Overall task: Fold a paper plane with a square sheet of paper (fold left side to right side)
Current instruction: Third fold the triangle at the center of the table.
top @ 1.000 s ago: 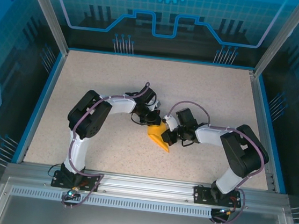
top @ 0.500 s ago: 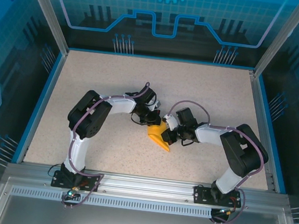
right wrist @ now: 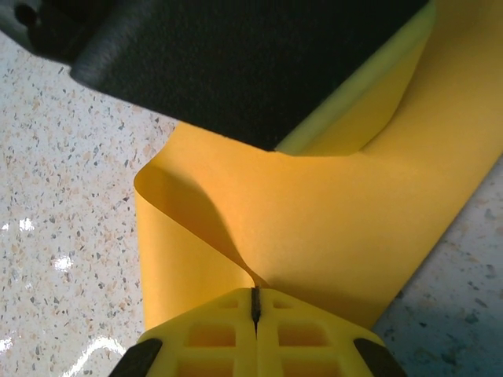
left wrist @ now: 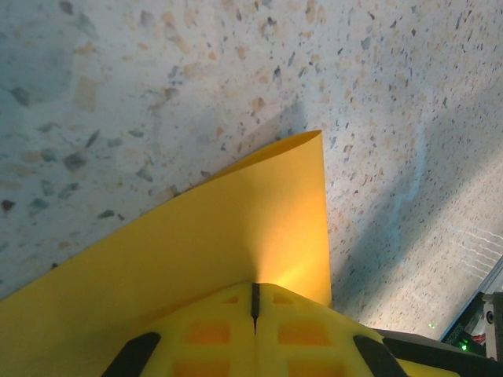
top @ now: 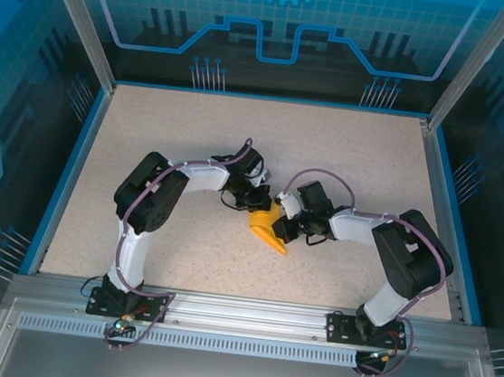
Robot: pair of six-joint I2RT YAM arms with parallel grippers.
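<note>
From above, the two white-and-black arms bend inward over a speckled beige table [top: 373, 166] bounded by a blue rim [top: 69, 177] and a silver aluminium rail [top: 247, 311] at the near edge. They meet near the table's centre. There a thin orange-yellow sheet of paper [top: 270, 235] lies as a folded wedge, its sharp tip towards the rail. The left gripper [top: 258, 200] sits at the wedge's far left edge and the right gripper [top: 283, 221] at its right edge, so both cover part of the paper. A purple-grey cable [top: 327, 172] loops above the right arm's wrist. In the left wrist view, the left gripper [left wrist: 254, 294] has its yellow fingers pressed together on the sheet [left wrist: 236, 228]. The sheet spreads away from them to one raised corner, casting a shadow on the table [left wrist: 141, 86]. A dark body with a small green light [left wrist: 470, 342] sits at the lower right. In the right wrist view, the right gripper [right wrist: 255, 302] is likewise clamped on the sheet [right wrist: 330, 228], which curls into a loose loop on the left. A black, grainy block edged in pale yellow [right wrist: 236, 63] stands in front of the sheet's upper part.
</note>
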